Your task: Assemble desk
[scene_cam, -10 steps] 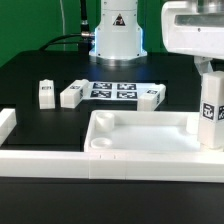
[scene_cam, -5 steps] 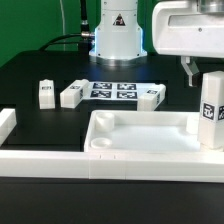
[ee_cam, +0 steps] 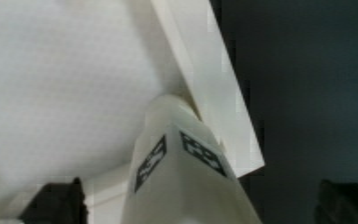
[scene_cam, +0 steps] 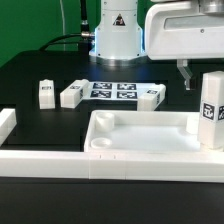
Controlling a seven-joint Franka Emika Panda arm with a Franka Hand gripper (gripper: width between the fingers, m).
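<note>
Opened since a second earlier, the gripper (scene_cam: 197,68) stood released above the upright leg (scene_cam: 209,110), seated in the desk top's (scene_cam: 150,135) near corner at the exterior view's right; withdrawing straight up would avoid knocking it.

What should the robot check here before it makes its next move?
1. Gripper open: ok, the jaws stand apart.
2. Gripper clear of the standing leg: cannot tell; one finger shows a gap, the other is hidden.
3. Standing leg upright in the desk top corner: ok.
4. Leg fully seated in its corner: cannot tell, the base is hidden by the rim.
5. Front corner socket free: ok, it looks empty.
6. Loose legs reachable on the table: ok, three lie apart, nothing on them.
</note>
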